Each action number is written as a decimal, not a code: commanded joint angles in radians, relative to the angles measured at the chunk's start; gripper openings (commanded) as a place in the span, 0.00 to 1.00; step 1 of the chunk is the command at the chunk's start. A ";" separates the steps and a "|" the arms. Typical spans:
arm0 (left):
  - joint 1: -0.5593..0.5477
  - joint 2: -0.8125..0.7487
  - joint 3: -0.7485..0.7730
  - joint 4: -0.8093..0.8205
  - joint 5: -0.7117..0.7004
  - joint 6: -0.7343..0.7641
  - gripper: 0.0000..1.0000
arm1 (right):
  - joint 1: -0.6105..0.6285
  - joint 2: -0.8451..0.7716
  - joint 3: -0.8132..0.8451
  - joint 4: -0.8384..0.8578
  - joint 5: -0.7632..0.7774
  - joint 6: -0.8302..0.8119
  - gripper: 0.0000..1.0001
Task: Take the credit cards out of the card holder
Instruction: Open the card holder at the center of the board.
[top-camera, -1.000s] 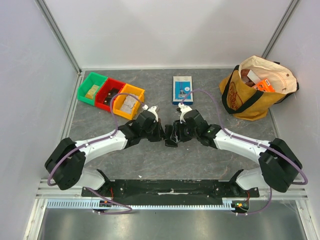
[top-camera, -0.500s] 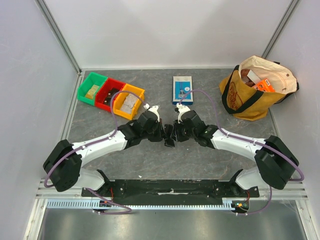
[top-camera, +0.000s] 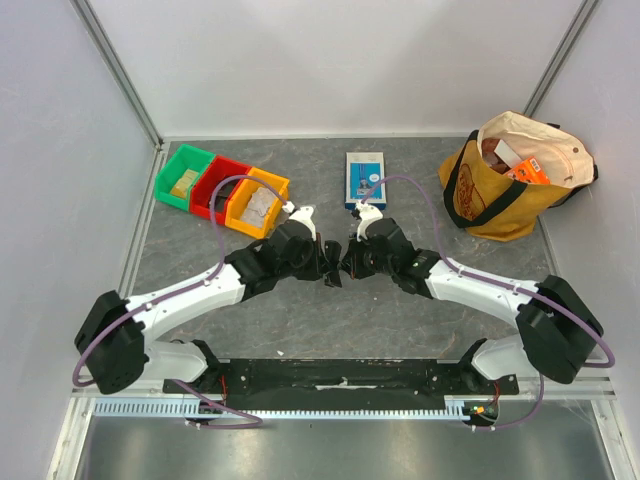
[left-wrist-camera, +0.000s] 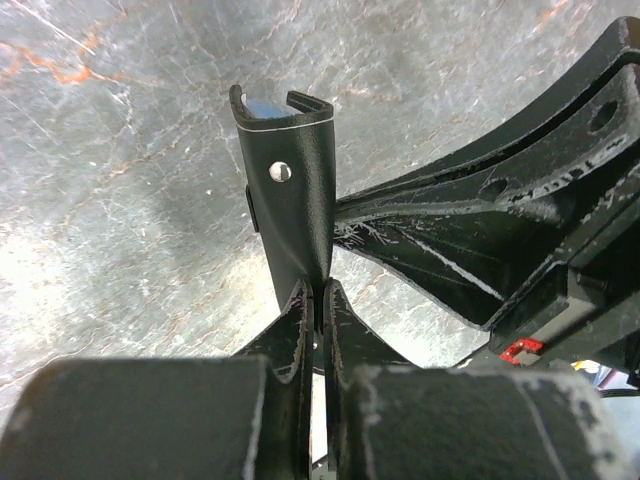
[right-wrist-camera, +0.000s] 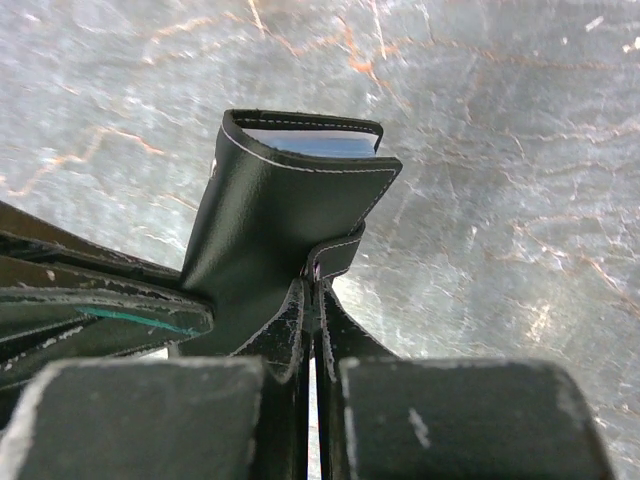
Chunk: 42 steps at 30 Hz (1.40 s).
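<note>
The black card holder hangs between my two grippers at mid-table, closed and held off the marble top. My left gripper is shut on its side edge. My right gripper is shut on the stitched strap tab of the holder. In the top view the left gripper and right gripper meet tip to tip. A bluish edge shows in the holder's open top; I cannot tell whether it is credit cards or a pocket lining.
Green, red and orange bins stand at the back left. A blue-and-white box lies behind the grippers. A yellow tote bag with items in it sits at the back right.
My right gripper has closed onto the holder's strap tab. Both grippers and the holder have shifted slightly toward the back, and the left arm has stretched out.
</note>
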 joint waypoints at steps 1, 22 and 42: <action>-0.011 -0.154 0.072 0.000 0.002 0.030 0.02 | -0.093 -0.031 -0.064 -0.014 0.096 -0.026 0.00; 0.084 -0.032 -0.234 0.466 0.168 -0.119 0.02 | -0.211 -0.102 -0.179 0.075 -0.095 0.008 0.00; 0.089 0.054 -0.411 0.684 0.117 -0.219 0.02 | -0.209 0.013 -0.185 0.208 -0.187 0.061 0.59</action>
